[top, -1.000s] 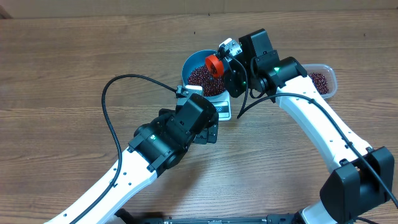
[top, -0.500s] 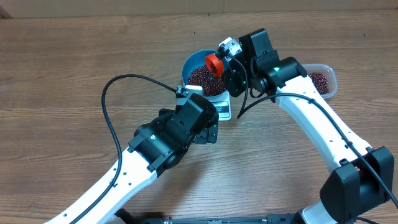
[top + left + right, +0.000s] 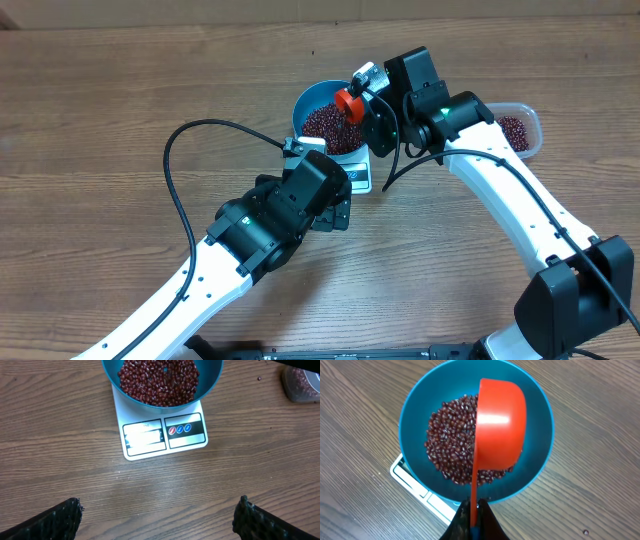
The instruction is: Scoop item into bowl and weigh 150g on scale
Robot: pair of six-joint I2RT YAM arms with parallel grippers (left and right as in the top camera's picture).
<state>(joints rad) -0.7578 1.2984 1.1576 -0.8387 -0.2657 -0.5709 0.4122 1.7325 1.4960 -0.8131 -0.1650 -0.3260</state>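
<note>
Here, smooth red scoop (image 3: pixel 500 425), granular maroon beans (image 3: pixel 447 450)

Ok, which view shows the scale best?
Left wrist: the scale shows its display window and buttons plainly, below the bowl. Overhead gives only a sliver beside the arms; right wrist catches one corner under the bowl.

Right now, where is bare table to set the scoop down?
Free: the table left of the bowl, beyond the black cable; also the wood between the scale and the open left gripper. Crowded: between bowl and tub, where the right gripper holds the scoop over the beans.
</note>
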